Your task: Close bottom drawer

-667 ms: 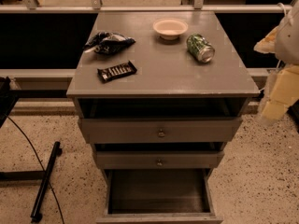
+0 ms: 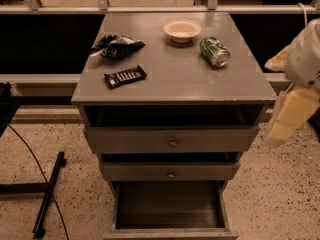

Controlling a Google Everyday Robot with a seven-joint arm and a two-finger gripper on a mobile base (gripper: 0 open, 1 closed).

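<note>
The bottom drawer (image 2: 170, 204) is the lowest tier of the grey-brown cabinet (image 2: 175, 84). It is pulled far out, showing its long dark inside, with its front panel (image 2: 170, 232) at the frame's lower edge. The two drawers above, each with a small knob, stand slightly out. My cream-coloured gripper (image 2: 286, 121) hangs at the right edge of the view, beside the cabinet's right front corner and higher than the cabinet top. It is well above and to the right of the bottom drawer and touches nothing.
On the cabinet top lie a white bowl (image 2: 182, 30), a green can on its side (image 2: 214, 51), a dark crumpled bag (image 2: 116, 45) and a chocolate bar (image 2: 125, 76). A black stand leg (image 2: 48, 194) and a cable lie on the speckled floor at left. A rail runs behind.
My gripper has moved a little down and to the left, closer to the cabinet's right side. The drawers and the things on top have not moved.
</note>
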